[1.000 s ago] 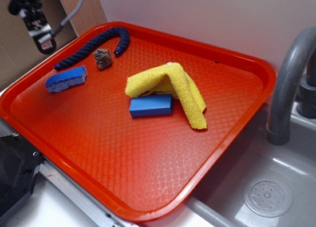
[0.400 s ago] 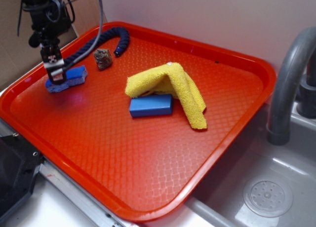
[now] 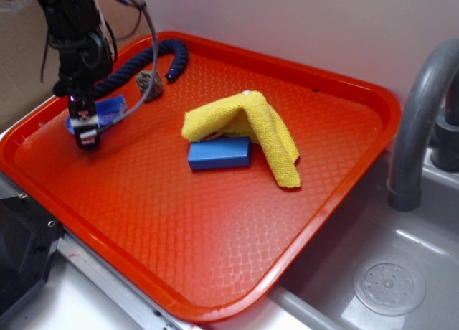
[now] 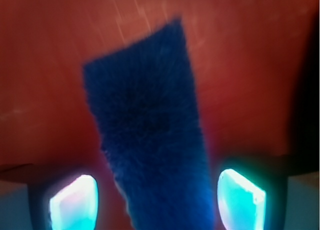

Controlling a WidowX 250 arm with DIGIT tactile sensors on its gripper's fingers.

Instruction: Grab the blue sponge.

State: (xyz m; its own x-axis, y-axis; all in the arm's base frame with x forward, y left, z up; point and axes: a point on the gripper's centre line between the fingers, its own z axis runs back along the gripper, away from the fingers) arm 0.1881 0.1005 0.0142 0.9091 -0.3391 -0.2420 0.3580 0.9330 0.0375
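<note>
since a second ago the claw (image 4: 157, 195) has dropped from upper left, fingers apart, straddling the blue sponge (image 4: 150, 145); it should sink evenly, then squeeze across its narrow width.

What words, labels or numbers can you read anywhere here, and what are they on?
None can be read in either view.
The gripper carries small black and white patches, but they are too small and blurred to read.
The sponge, tray, block and cloth show no print.
</note>
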